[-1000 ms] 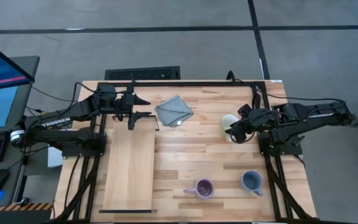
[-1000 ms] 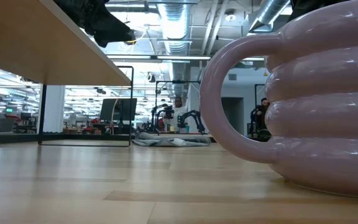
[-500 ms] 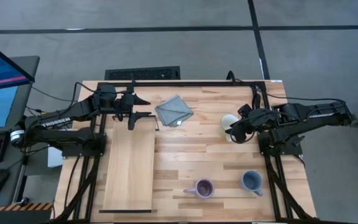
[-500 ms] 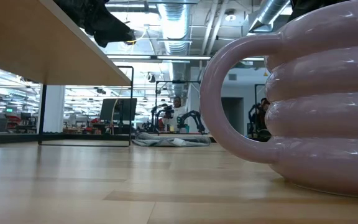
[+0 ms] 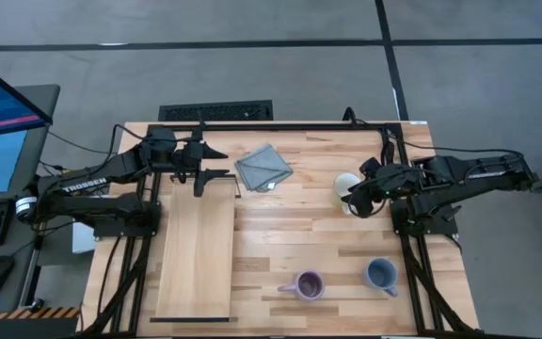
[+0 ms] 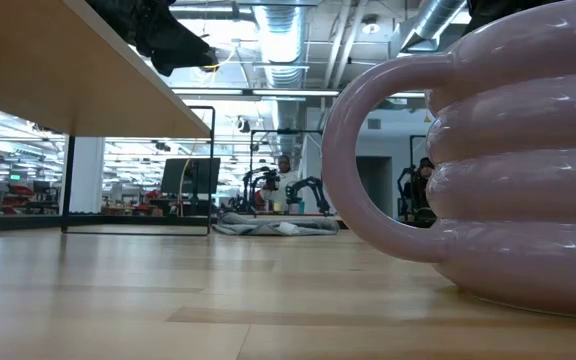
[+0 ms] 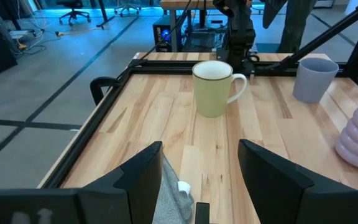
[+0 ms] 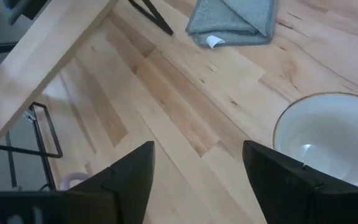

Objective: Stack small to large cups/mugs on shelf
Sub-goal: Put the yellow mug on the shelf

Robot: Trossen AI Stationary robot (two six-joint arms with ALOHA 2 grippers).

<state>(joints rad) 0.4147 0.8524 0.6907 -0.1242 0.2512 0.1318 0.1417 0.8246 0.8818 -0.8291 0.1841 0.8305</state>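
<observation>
1. The cream mug stands upright on the tabletop, well right of the shelf.
2. The right tool hovers beside it, fingers apart.
3. It looks rigid, glazed, probably slippery and breakable; the rim wall seems the surest hold.

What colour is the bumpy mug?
Pale purple; the ribbed mug shows best in the low view.

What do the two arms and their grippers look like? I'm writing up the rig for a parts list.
Both arms are dark, nearly black, built of jointed tubular links. The left arm carries white "TROSSEN" lettering along its link; a thin dark cable arcs over the right arm. The left gripper and right gripper each end in two flat, dark, angular fingers.
</observation>
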